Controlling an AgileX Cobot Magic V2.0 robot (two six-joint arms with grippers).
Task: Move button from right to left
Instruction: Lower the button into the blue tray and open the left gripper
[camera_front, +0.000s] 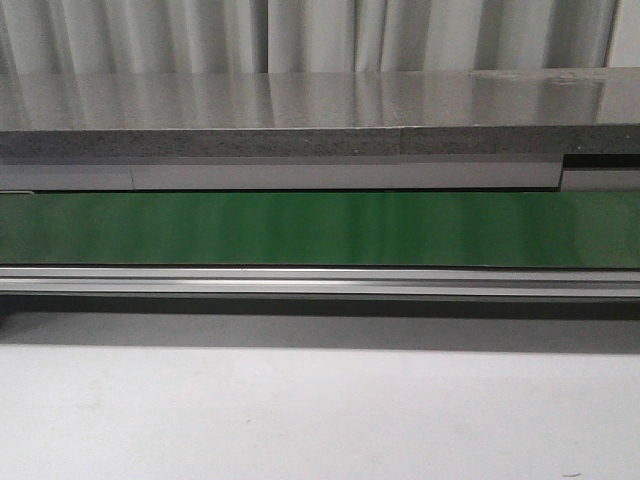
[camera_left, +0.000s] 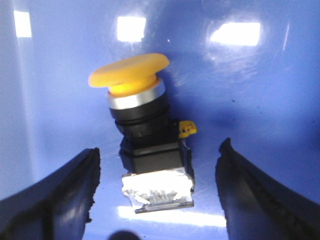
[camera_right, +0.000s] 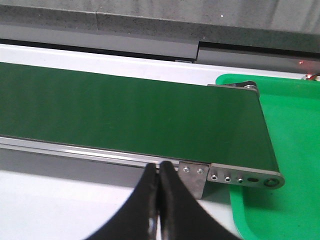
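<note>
The button (camera_left: 142, 127) shows only in the left wrist view. It has a yellow-orange mushroom head, a silver collar and a black blocky body with a pale end, and it lies on a blue glossy surface (camera_left: 260, 100). My left gripper (camera_left: 157, 192) is open, its two black fingers (camera_left: 65, 192) apart on either side of the button's body and not touching it. My right gripper (camera_right: 160, 172) is shut and empty, held over the near rail of the green conveyor belt (camera_right: 125, 112). Neither gripper shows in the front view.
The green belt (camera_front: 320, 228) runs across the front view, behind a metal rail (camera_front: 320, 282) and white tabletop (camera_front: 320, 410). In the right wrist view a green tray (camera_right: 295, 145) sits at the belt's end. A grey shelf (camera_front: 320, 110) stands behind the belt.
</note>
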